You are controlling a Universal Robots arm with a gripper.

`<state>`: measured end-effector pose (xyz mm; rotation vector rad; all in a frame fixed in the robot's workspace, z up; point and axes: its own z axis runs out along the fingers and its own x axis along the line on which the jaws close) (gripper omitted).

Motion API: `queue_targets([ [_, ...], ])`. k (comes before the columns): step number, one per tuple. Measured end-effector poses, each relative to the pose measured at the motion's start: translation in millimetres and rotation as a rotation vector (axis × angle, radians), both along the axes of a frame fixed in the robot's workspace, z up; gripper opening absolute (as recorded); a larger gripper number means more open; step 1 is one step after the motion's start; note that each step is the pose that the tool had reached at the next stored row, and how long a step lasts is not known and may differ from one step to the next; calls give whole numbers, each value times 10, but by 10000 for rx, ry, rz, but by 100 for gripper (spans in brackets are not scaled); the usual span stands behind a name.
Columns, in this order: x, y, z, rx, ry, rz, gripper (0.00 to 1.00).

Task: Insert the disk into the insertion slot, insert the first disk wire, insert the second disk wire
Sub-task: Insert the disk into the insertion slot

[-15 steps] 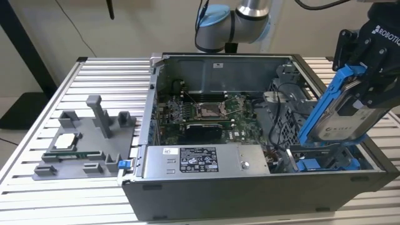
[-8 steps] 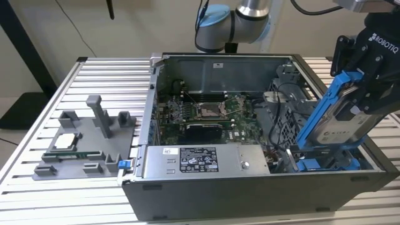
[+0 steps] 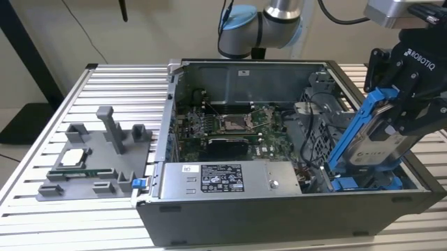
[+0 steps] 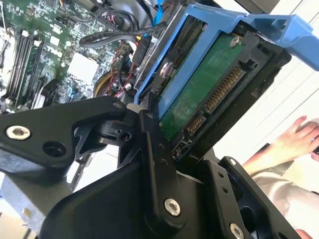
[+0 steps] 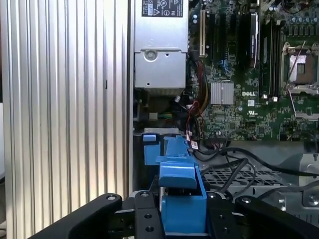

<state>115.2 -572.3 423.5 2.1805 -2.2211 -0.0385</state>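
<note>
Bright even light, glare on ribbed table, shadows inside case

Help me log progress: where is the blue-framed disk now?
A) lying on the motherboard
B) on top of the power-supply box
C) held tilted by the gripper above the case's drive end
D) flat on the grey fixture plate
C: the gripper clamps the disk, which leans steeply over the open case in the exterior view.

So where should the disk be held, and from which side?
At its upper end, across the blue carrier, coming from above. The disk stands tilted with its lower end down in the case, so the top is free; the gripper holds it there.
</note>
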Motion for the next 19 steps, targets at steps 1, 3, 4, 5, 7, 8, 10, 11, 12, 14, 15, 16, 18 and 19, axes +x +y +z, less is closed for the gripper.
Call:
queue_targets([
  [1,0,-7,-9,-1,0,0,0],
  [3,0,-19,-31,0,0,0,0],
  [4,-1,-25,-40,-1,0,0,0],
  [5,-1,-32,-46,-2,0,-1,0],
  [7,-1,-42,-58,1,0,-1,0],
  [8,-1,-45,-63,1,0,0,0],
  [10,-2,-46,-74,-3,0,1,0],
  [11,-4,-46,-85,-2,0,1,0],
  [12,-6,-46,-99,1,0,0,0],
  [14,-8,-46,-127,6,0,0,0],
  [15,-8,-46,-136,12,-1,0,0],
  [16,-7,-46,-142,25,-1,0,0],
  [18,-8,-47,-160,98,-1,-1,0],
  [19,-8,-46,-163,127,0,-3,0],
])
